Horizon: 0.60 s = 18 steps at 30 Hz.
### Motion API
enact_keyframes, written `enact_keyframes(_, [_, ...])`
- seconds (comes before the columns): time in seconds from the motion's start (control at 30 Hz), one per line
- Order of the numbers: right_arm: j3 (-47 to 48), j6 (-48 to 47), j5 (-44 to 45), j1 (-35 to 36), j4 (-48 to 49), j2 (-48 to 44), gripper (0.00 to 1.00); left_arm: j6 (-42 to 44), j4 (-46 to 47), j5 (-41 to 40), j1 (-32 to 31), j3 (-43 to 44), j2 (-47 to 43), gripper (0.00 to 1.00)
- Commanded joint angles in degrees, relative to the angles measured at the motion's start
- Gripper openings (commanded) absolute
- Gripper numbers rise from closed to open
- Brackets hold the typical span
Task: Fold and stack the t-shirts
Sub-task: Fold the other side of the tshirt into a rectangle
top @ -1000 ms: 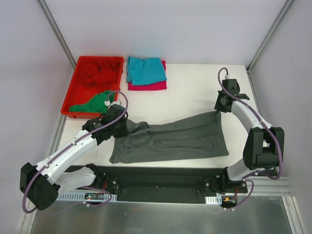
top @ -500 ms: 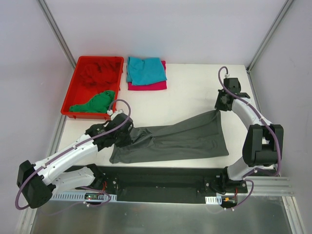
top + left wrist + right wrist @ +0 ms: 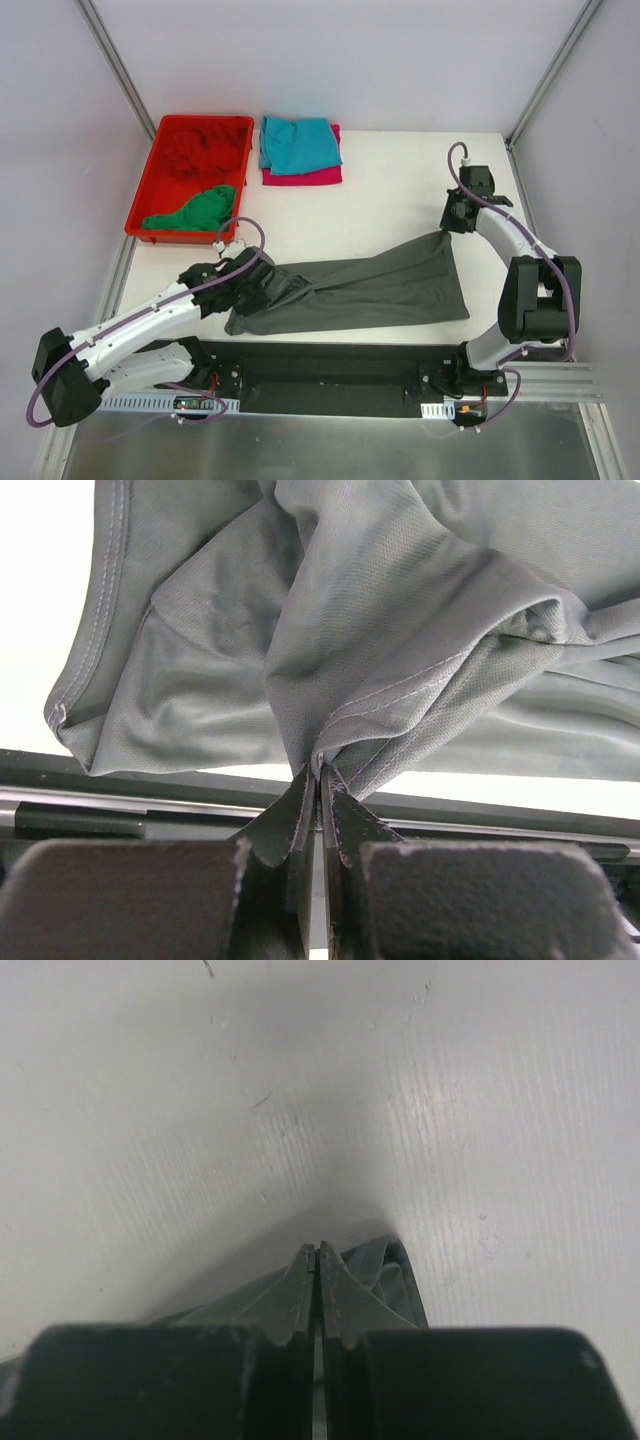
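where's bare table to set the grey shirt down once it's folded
Widest bare table: between the teal shirt on the magenta shirt and the right pincer, beyond the dark grey shirt. A narrow strip separates the red bin from the left pincer. Crowded: the near edge.

The soft dark grey cloth t-shirt [image 3: 370,285] is plain, with a fine knit grain and paler stitched seams. The folded teal cloth t-shirt [image 3: 300,143], magenta cloth t-shirt [image 3: 300,178], crumpled green cloth t-shirt [image 3: 195,210] and red cloth t-shirt [image 3: 200,150] are unpatterned. The rigid plastic bin [image 3: 146,190] is red and the flat surface [image 3: 390,195] is white.
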Motion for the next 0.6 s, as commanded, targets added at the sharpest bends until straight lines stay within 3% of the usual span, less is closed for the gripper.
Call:
enact_keyframes(0.0, [-3.41,2.41,0.62,-0.37,0.76,-3.9,0.03,-4.87,-2.13,-0.51,-1.34,-2.09,0.35,0.0])
enact_keyframes(0.13, [-7.36,7.95,5.18,-0.46,0.49,-5.39,0.1,-6.72,-1.61,0.54,-2.22,-3.41,1.84,0.02])
enact_keyframes(0.2, [-10.26,9.89,8.26,-0.28,1.19,-6.97,0.23,-6.64,-1.43,1.24,-3.18,-3.85,2.28,0.19])
enact_keyframes(0.23, [-11.14,10.42,9.66,-0.28,1.2,-7.94,0.33,-6.29,-1.43,1.33,-3.45,-3.94,2.19,0.24])
enact_keyframes(0.3, [-12.02,11.56,12.13,-0.28,0.5,-10.05,0.44,-5.76,-1.43,1.59,-3.8,-4.12,1.5,0.36])
enact_keyframes(0.37, [-12.38,11.13,13.89,-0.28,-0.38,-12.33,0.66,-4.01,-1.43,1.6,-4.15,-3.68,-0.52,0.48])
enact_keyframes(0.53, [-12.2,8.5,10.58,-0.28,-1.44,-16.21,0.94,0.82,-1.25,-1.12,-4.15,-1.14,-5.36,0.99])
enact_keyframes(0.57, [-12.38,7.7,6.9,-0.2,-1.01,-16.56,0.96,2.14,-0.99,-2.7,-4.15,-0.17,-5.45,0.99])
